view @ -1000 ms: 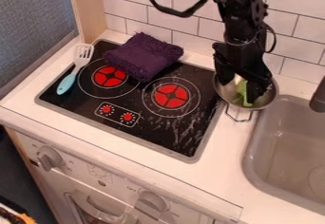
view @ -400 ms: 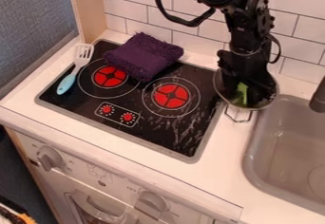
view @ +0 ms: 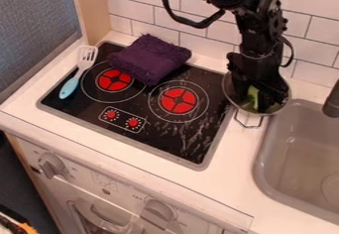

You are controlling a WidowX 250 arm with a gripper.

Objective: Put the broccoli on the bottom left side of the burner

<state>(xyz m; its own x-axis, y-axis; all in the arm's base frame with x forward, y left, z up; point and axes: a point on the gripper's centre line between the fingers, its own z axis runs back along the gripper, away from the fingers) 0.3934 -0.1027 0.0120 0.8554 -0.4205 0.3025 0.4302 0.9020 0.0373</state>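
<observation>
Currently, the broccoli (view: 254,94) is located in the pan (view: 238,103) beside the stovetop (view: 162,136). The gripper (view: 257,99) is positioned at the broccoli; its open or closed state cannot be determined.

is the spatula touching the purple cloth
Apart. The camera view shows a dark strip of the stovetop between the slotted head of the spatula and the near corner of the purple cloth.

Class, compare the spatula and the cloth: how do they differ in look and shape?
The spatula is slim, with a slotted head; the cloth is a bulky, folded bundle. The spatula has a light-blue handle, while the cloth is dark purple. The spatula looks smooth, the cloth shaggy. Both lie partly on the stove.
</observation>
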